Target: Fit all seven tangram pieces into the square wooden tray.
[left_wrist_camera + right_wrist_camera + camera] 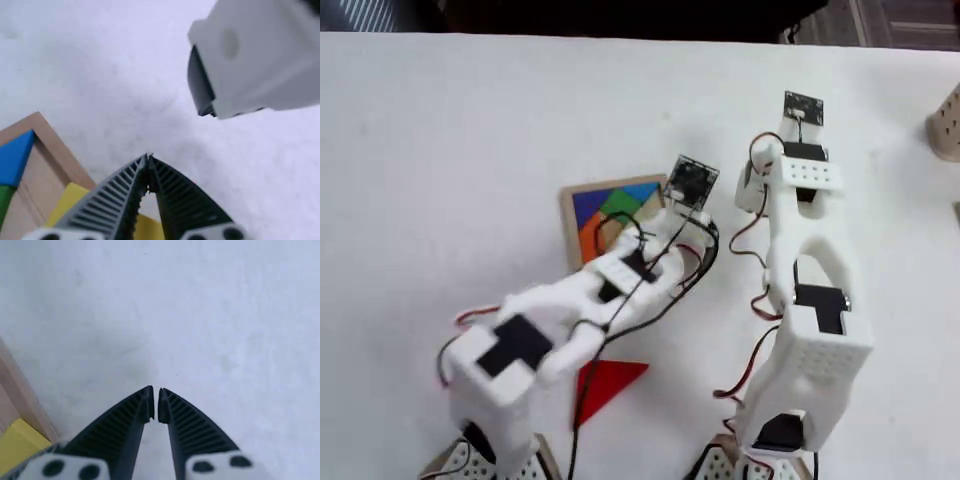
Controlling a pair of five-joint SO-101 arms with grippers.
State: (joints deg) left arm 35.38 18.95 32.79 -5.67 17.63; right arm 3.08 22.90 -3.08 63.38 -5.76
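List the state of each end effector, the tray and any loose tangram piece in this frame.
left end effector: shut, holding nothing, above the tray's edge.
right end effector: shut, holding nothing, above the table.
wooden tray: flat on the table, coloured pieces inside, partly hidden by an arm.
red triangle: flat on the table, outside the tray.

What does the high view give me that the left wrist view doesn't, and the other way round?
High, not left wrist: a red triangle lying on the table outside the tray, near the arm bases, and an orange piece in the tray.
Left wrist, not high: a yellow piece in the tray, and the left gripper, shut, by the tray's corner.
Both: the tray, its blue piece and green piece, and part of the right arm.
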